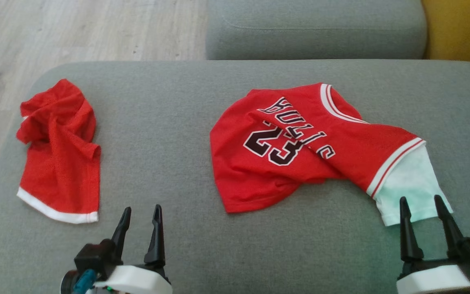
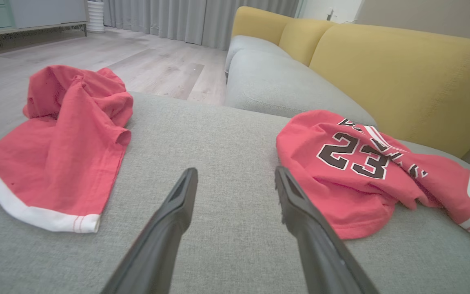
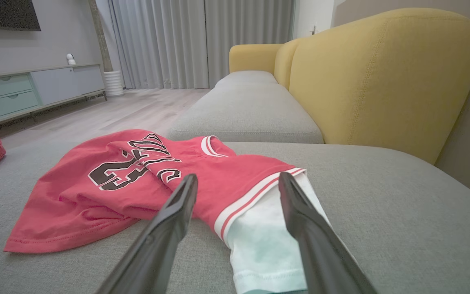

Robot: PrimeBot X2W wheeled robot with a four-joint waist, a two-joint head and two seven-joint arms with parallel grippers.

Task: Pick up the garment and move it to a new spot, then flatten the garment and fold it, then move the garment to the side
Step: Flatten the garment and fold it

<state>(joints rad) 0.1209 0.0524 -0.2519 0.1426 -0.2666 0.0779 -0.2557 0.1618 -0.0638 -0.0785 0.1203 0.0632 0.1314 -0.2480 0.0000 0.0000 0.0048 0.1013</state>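
Red shorts [image 1: 61, 163] lie crumpled at the left of the head view on the grey sofa seat [image 1: 169, 122], white hem toward the bottom edge. Just right of them, at the lower left, the left gripper [image 1: 142, 209] hangs over bare cushion with its fingers spread apart and nothing between them. Right of centre sprawls the red jersey [image 1: 267, 163], wrinkled, its black "23" showing. A white sleeve [image 1: 410, 183] pokes from its striped edge at the lower right. There the right gripper [image 1: 420, 199] has its fingers spread wide on either side of the sleeve's end; they are not touching it.

The left wrist view has the shorts [image 2: 63, 151] at left, the left gripper [image 2: 235, 171] in the middle and the jersey [image 2: 320, 179] at right, well apart.

The right wrist view adds a low cabinet [image 3: 35, 85] at far left, grey curtains [image 3: 178, 41] and the yellow backrest [image 3: 382, 81], with the jersey [image 3: 96, 192] left of the right gripper [image 3: 237, 176].
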